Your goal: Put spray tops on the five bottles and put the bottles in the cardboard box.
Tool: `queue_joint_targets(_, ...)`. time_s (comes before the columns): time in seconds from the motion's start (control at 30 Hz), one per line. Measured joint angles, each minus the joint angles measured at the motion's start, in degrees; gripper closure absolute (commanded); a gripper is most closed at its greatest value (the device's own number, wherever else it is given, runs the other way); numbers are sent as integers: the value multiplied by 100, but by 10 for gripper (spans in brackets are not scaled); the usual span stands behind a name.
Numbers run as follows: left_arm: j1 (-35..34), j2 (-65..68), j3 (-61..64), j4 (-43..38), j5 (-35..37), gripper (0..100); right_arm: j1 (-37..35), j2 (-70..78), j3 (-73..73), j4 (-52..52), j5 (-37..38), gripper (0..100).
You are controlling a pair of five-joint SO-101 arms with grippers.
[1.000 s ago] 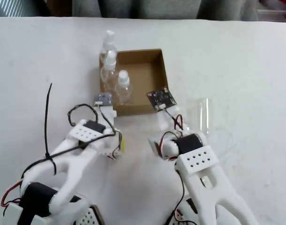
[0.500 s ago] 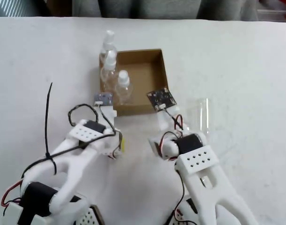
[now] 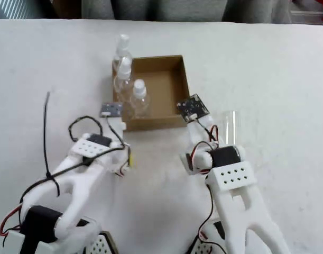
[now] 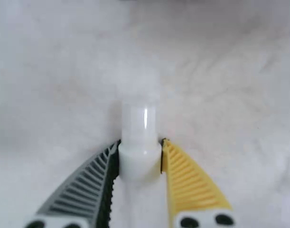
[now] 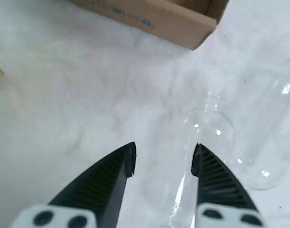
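White table [image 3: 267, 63], 3 capped bottles [image 3: 122, 50] [image 3: 123, 74] [image 3: 139, 96], 1 box [image 3: 164, 87]

Overhead plus wrist cameras.
High view looks down on the table [image 3: 267, 63]; wrist views hover close, the right sharing the cardboard box [image 3: 153, 123].

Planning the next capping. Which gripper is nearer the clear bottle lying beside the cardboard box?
Right. The right gripper is open, just beside the clear bottle; the left gripper, shut on a spray top, is by the box's opposite front corner.

White spray top [image 4: 140, 147] clamped between fingers [image 4: 192, 178] (grey, yellow).
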Motion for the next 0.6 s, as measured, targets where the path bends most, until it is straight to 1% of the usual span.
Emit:
queue_joint_targets(0.1,-220,0,0,0,-79,978,44,0,-44,0,167,823)
queue_joint_targets(0.27,-255,0,0,0,-114,978,308,132,-325,0,299,748)
queue_joint_targets(0.37,-255,0,0,0,-114,978,484,686,-677,0,466,752)
queue_joint_targets(0.5,-255,0,0,0,-114,978,492,1820,-1231,0,527,758)
queue_joint_targets(0.6,-255,0,0,0,-114,978,492,2409,-1495,0,527,758)
